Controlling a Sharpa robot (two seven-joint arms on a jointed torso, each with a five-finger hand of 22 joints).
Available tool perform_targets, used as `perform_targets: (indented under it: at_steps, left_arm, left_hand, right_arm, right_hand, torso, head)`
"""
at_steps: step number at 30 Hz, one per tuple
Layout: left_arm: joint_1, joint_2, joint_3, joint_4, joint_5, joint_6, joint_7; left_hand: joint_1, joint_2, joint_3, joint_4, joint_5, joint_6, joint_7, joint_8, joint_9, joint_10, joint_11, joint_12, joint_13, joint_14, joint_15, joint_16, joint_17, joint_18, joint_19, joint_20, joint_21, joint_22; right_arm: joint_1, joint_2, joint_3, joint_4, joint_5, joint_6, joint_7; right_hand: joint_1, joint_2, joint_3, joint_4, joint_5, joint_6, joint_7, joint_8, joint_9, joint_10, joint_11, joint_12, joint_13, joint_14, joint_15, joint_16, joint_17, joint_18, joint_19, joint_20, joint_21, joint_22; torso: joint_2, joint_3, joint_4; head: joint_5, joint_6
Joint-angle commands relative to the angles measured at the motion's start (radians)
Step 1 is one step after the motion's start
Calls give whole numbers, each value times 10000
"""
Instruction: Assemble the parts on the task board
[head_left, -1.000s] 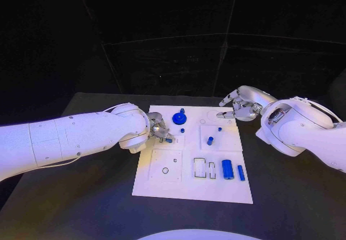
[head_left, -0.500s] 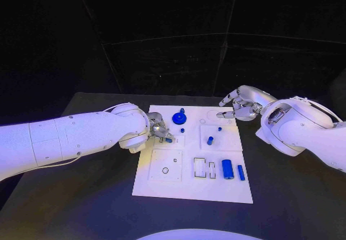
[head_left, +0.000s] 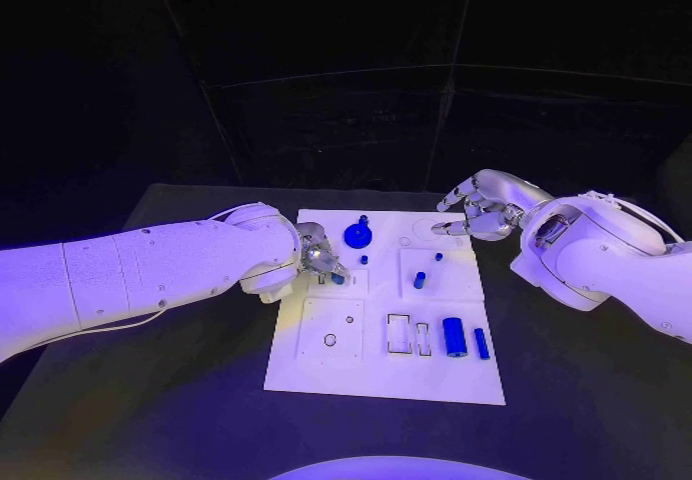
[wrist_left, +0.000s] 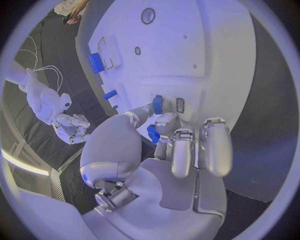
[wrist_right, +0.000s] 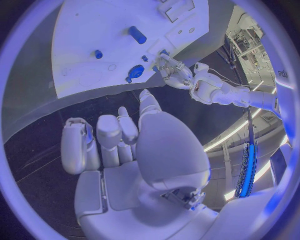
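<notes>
The white task board (head_left: 339, 370) lies in the middle of the black table. My left hand (head_left: 315, 261) is low over the board's left part and pinches a small blue part (head_left: 336, 279) between thumb and finger; in the left wrist view this blue part (wrist_left: 157, 104) stands beside a narrow slot (wrist_left: 180, 105). My right hand (head_left: 477, 209) hovers at the board's far right corner, fingers apart, holding nothing. A blue round knob (head_left: 358, 237), a blue peg (head_left: 420, 281), a thick blue cylinder (head_left: 454, 338) and a slim blue bar (head_left: 482, 345) sit on the board.
Two rectangular slots (head_left: 400, 334) and a round hole (head_left: 330, 340) lie in the board's near half. Bare black table (head_left: 173, 400) surrounds the board on the left, right and near sides. Dark walls stand behind the table.
</notes>
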Motion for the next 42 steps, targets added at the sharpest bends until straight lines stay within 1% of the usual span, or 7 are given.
perform_targets:
  at_steps: [1, 11, 19, 28, 32, 39, 42]
  left_arm:
    - [-24, 56, -24, -54, 13, 292, -142]
    - [-23, 120, -23, -99, 11, 402, -256]
    - [-23, 125, -23, -123, 9, 347, -310]
    - [-23, 139, -23, -146, 1, 278, -341]
    - [-23, 148, -23, -166, 1, 256, -346]
    - [-23, 160, -23, -211, 0, 174, -342]
    - [-23, 152, -22, -221, 0, 134, -335]
  left_hand:
    - [-68, 6, 81, -149, -29, 36, -41, 1, -9, 44, -5, 65, 11, 1059, -74, 31, 2634, -192, 171, -67, -26, 14]
    - [-103, -9, -148, -105, -33, 92, -68, 55, 9, 80, -27, 140, 76, 1059, -92, 31, 2634, -195, 179, -82, -20, 34]
    - [-227, -39, -699, 43, -42, 148, -94, 166, 54, 98, -51, 221, 122, 1059, -115, 31, 2634, -203, 196, -107, -7, 77]
    - [-333, 14, -1560, 270, -50, 170, -108, 297, 103, 103, -62, 302, 158, 1059, -126, 31, 2634, -219, 225, -120, 27, 160]
    - [-405, 32, -2083, 423, -53, 166, -105, 347, 115, 101, -60, 334, 165, 1059, -123, 31, 2634, -224, 232, -116, 33, 186]
    - [-599, 86, -2998, 784, -73, 162, -94, 409, 118, 86, -48, 362, 153, 1059, -114, 31, 2634, -225, 237, -115, 30, 209]
    - [-663, 114, -3413, 976, -77, 147, -99, 425, 114, 80, -50, 374, 148, 1059, -116, 31, 2634, -223, 236, -115, 22, 210]
  right_arm:
    - [20, 9, 6, 33, -12, 20, 39]
    - [20, 9, 6, 45, -12, 16, 40]
    - [20, 10, 6, 57, -12, 23, 34]
    - [20, 5, 6, 59, -12, 18, 23]
    - [20, 9, 6, 59, -12, 4, 24]
    - [20, 13, 6, 50, -12, -18, 29]
    - [20, 12, 6, 46, -12, -25, 29]
  right_hand:
    - [43, 96, -35, 25, 70, 60, -13, 68, 16, -54, -6, -38, -14, -21, -32, -37, -17, 184, -67, 13, -63, 310]
    - [38, 101, -41, 37, 71, 64, -14, 74, 17, -55, -8, -40, -18, -20, -33, -39, -17, 184, -67, 12, -64, 309]
    - [35, 105, -47, 46, 71, 69, -16, 79, 18, -51, -9, -35, -13, -19, -34, -39, -13, 184, -67, 11, -64, 309]
    - [32, 114, -63, 69, 73, 87, -22, 97, 22, -41, -12, -20, -2, -15, -37, -39, -4, 183, -61, 9, -63, 314]
    - [21, 117, -95, 108, 71, 103, -29, 118, 24, -53, -17, -37, -23, -17, -42, -59, -33, 188, -74, 4, -77, 294]
    - [-17, 120, -177, 214, 68, 88, -32, 140, 18, -72, -21, -58, -52, -36, -47, -138, -150, 206, -129, -3, -128, 216]
    - [-27, 119, -206, 249, 65, 76, -31, 144, 15, -82, -20, -69, -66, -44, -48, -165, -190, 211, -144, -5, -144, 194]
  torso:
    - [0, -6, 1]
    - [2, -5, 9]
    - [-2, -6, 12]
    - [-4, -5, 8]
    - [2, -2, 14]
    - [2, -2, 12]
    - [3, -7, 11]
  head:
    - [-8, -11]
    - [-29, -33]
    - [-32, -44]
    - [-35, -50]
    - [-44, -46]
    - [-47, -49]
    - [-55, -43]
